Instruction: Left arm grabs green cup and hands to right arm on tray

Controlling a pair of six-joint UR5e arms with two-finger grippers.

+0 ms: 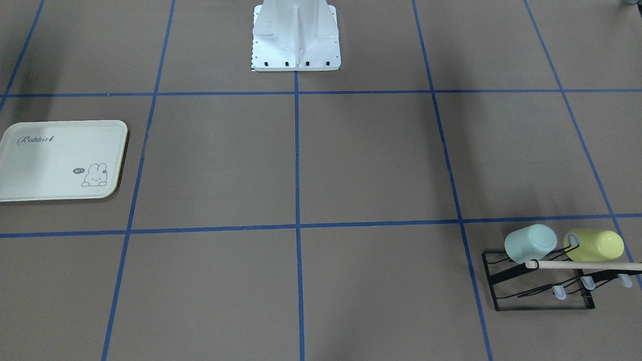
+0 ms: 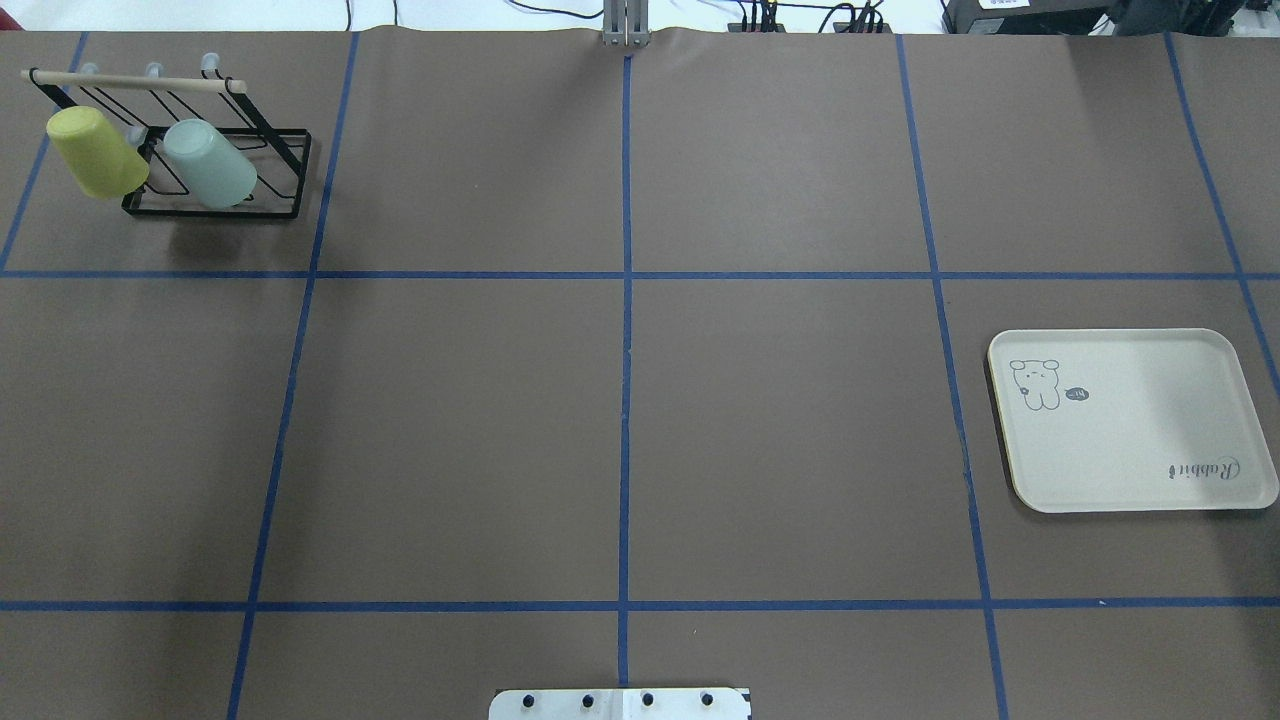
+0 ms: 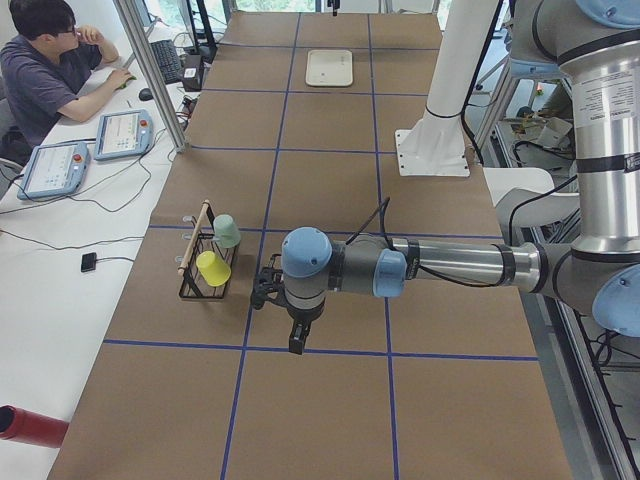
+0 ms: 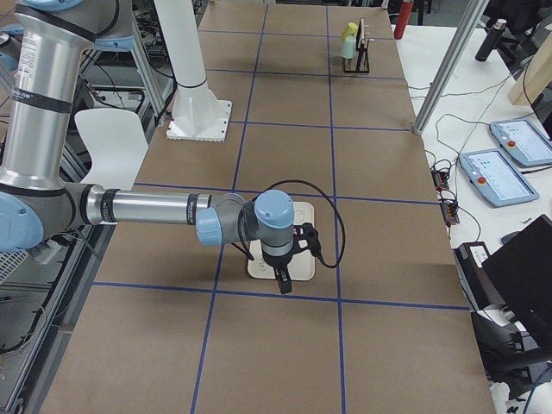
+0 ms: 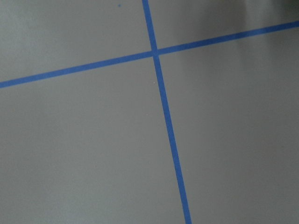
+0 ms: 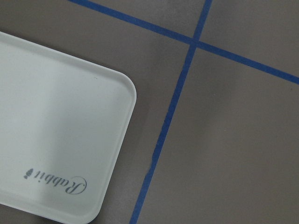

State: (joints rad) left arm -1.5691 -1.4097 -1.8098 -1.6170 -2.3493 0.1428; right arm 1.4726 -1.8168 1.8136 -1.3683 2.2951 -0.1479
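Observation:
The green cup (image 1: 530, 243) hangs upside down and tilted on a black wire rack (image 1: 541, 301), beside a yellow-green cup (image 1: 594, 244). It also shows in the overhead view (image 2: 208, 163) at the far left corner and in the left side view (image 3: 227, 231). The tray (image 2: 1130, 430) lies empty on the right side; the right wrist view shows its corner (image 6: 56, 140). My left gripper (image 3: 296, 340) hovers above the table just right of the rack. My right gripper (image 4: 283, 283) hovers over the tray. Both are open.
The rack has a wooden rod (image 2: 130, 83) across its top. The robot's white base (image 1: 296, 45) stands at the table's near-middle edge. Blue tape lines divide the brown table into squares. An operator (image 3: 50, 70) sits at a side desk with tablets.

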